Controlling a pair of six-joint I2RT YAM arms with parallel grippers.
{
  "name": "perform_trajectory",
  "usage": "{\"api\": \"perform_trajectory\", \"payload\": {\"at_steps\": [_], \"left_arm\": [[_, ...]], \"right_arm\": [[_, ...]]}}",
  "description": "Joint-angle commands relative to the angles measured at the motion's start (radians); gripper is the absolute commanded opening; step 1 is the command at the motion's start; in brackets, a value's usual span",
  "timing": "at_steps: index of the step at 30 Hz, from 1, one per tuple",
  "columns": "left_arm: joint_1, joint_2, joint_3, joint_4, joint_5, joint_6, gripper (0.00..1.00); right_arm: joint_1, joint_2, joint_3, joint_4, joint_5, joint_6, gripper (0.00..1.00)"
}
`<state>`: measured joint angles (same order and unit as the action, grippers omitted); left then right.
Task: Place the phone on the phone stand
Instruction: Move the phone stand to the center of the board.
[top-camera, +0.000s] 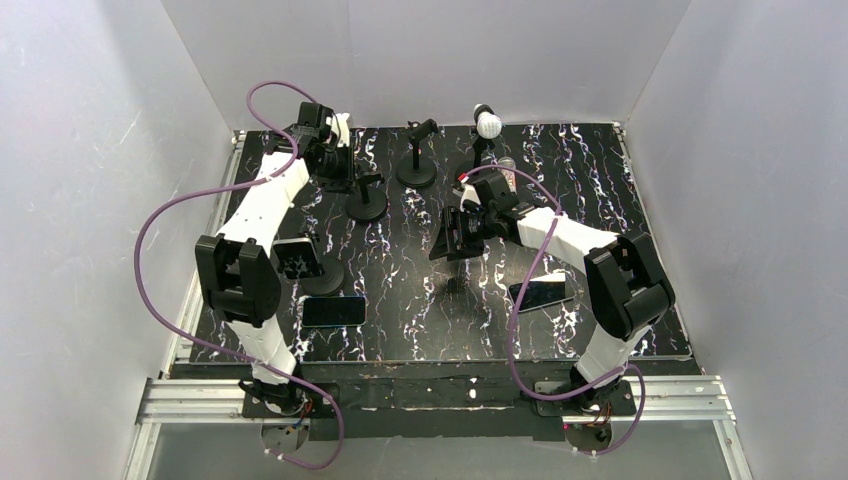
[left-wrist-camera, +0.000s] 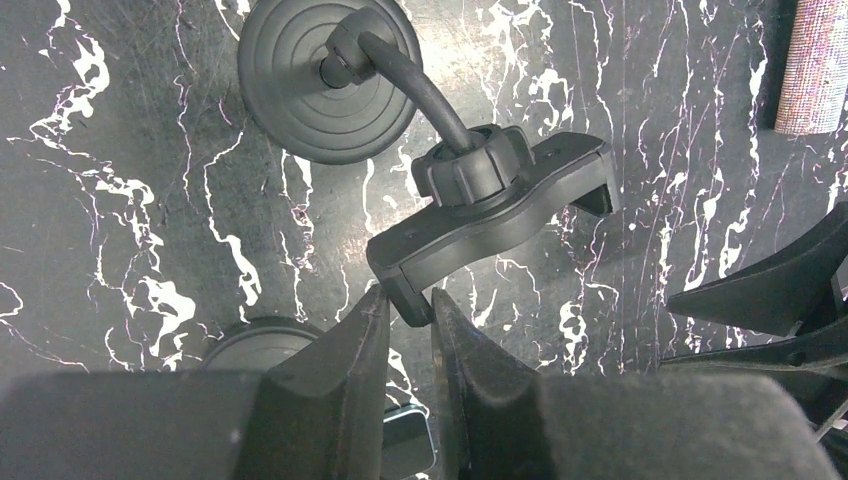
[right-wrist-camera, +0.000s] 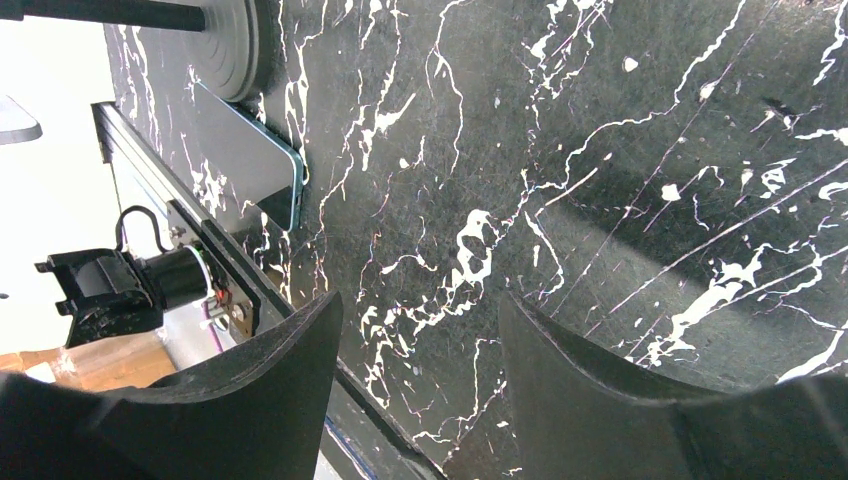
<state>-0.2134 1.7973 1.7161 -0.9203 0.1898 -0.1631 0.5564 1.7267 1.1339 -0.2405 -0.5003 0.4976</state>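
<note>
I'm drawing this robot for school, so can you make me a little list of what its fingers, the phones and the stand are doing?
left fingers: tight around one clamp end of the phone stand
right fingers: apart, nothing between them, over bare table
phone stand: clamp empty, no phone on it
left phone: flat on the table, untouched
right phone: flat on the table, untouched
job: not done yet

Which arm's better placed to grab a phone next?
Right. The right fingers are open and empty, and a phone lies beside that arm. The left fingers are pinched on the phone stand clamp, so that arm looks busy.
</note>
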Motion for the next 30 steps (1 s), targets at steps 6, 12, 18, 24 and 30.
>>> {"api": "perform_trajectory", "payload": {"at_steps": [6,12,18,24,30], "left_arm": [[-0.034,-0.060,0.015,0.004,-0.002,0.013,0.00],[-0.070,-0.106,0.003,0.003,-0.009,0.011,0.00],[-0.113,-0.141,-0.005,-0.002,0.004,-0.011,0.00],[-0.175,-0.189,-0.042,0.014,-0.007,-0.059,0.00],[-0.235,-0.251,-0.104,0.054,-0.028,-0.128,0.00]], "right_arm": [[-0.006,-0.015,0.014,-0.014,-0.020,-0.014,0.66],[-0.006,-0.015,0.012,-0.017,-0.020,-0.016,0.66],[-0.007,-0.022,0.009,-0.021,-0.013,-0.019,0.66],[-0.011,-0.043,-0.004,-0.023,0.000,-0.022,0.66],[-0.020,-0.055,-0.025,-0.025,0.007,-0.026,0.66]]}}
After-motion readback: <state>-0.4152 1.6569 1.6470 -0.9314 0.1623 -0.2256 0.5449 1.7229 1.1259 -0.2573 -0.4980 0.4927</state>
